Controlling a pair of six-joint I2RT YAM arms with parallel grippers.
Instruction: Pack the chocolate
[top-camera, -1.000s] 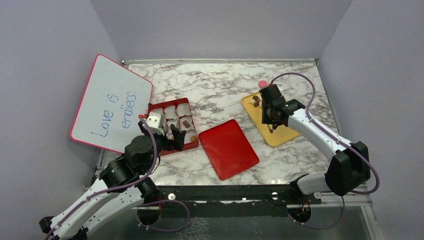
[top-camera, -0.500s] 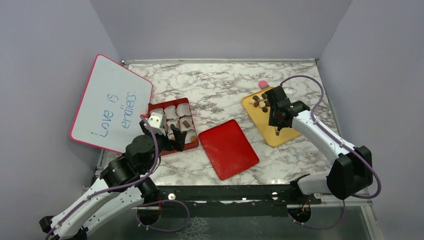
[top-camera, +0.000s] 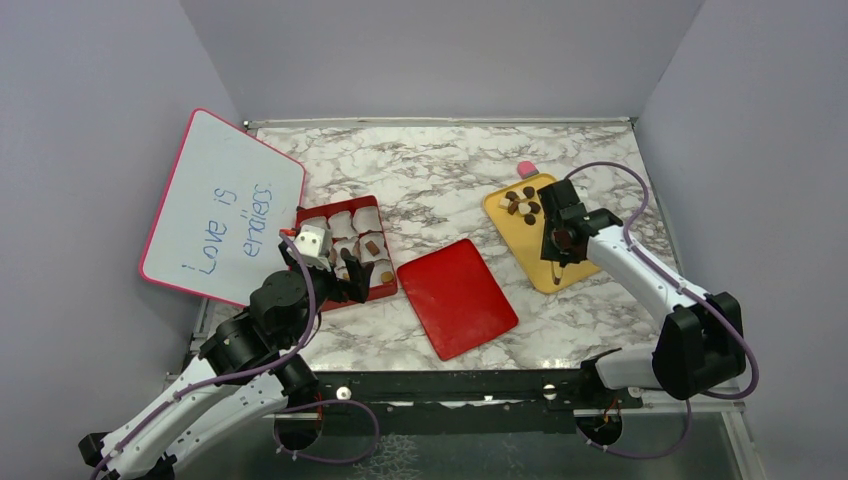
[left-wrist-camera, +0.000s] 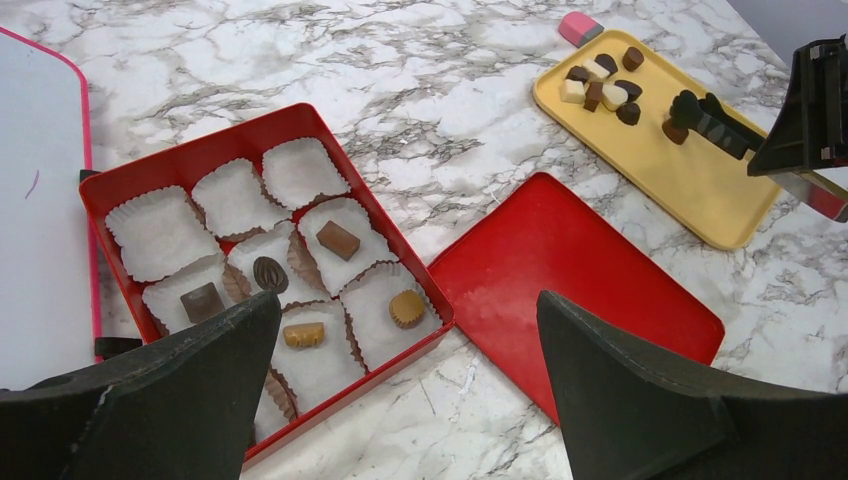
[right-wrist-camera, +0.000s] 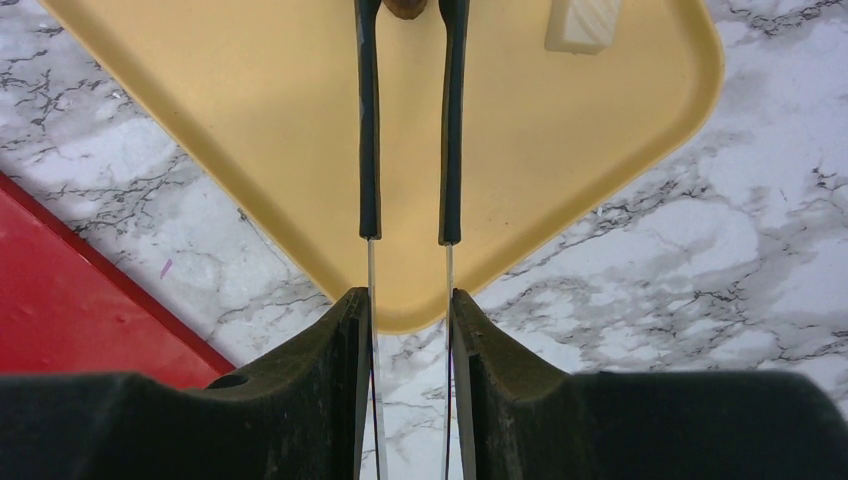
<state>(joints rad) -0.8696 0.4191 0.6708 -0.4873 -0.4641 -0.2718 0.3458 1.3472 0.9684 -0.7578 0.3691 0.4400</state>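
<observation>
This is looking like a robotics lab cell — plain lilac panels (top-camera: 440, 60) are boxing in a marble-patterned table (top-camera: 440, 160), left arm (top-camera: 190, 405) and right arm (top-camera: 640, 265) sitting bolted at its near edge.

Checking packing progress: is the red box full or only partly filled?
Partly filled. The red box holds five chocolates in paper cups; three far-row cups are empty; its near corner is hidden.
</observation>
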